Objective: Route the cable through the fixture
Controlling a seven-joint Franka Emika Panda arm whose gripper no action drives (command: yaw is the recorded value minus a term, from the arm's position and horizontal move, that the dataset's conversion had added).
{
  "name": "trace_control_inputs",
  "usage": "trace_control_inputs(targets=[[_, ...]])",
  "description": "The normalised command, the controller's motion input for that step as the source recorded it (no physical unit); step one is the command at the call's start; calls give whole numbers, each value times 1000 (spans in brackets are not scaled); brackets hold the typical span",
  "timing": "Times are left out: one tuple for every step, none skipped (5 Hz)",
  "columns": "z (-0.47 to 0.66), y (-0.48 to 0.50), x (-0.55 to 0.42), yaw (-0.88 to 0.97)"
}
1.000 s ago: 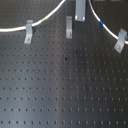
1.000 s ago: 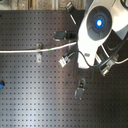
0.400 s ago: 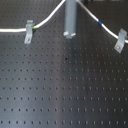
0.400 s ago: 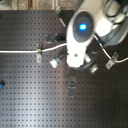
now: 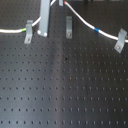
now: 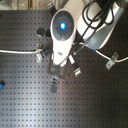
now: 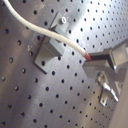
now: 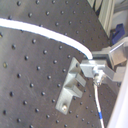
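The white cable [image 5: 11, 31] runs in from the first exterior view's left, with a green band [image 5: 25, 31] at the left clip [image 5: 29, 32]. It comes down again past a blue band [image 5: 96, 31] to the right clip [image 5: 120, 40]. The middle clip [image 5: 69, 27] holds no cable. In both wrist views my gripper [image 7: 95, 59] [image 8: 97, 65] is shut on the cable [image 7: 45, 30] [image 8: 50, 34] just above a grey clip [image 7: 50, 44] [image 8: 72, 89]. In the second exterior view the arm [image 6: 62, 25] hides the gripper.
A grey bar of the tool [image 5: 44, 20] hangs close to the black perforated board [image 5: 65, 90] between the left and middle clips. In the second exterior view a small blue thing [image 6: 1, 85] lies at the left edge. Dark hoses [image 6: 97, 15] trail behind the arm.
The arm has moved to the left in both exterior views, carrying the raised part of the cable from near the middle clip towards the left clip.
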Motion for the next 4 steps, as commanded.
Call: trace_control_inputs(targets=[[218, 56, 108, 663], [239, 4, 63, 709], [242, -4, 10, 754], [208, 0, 3, 788]])
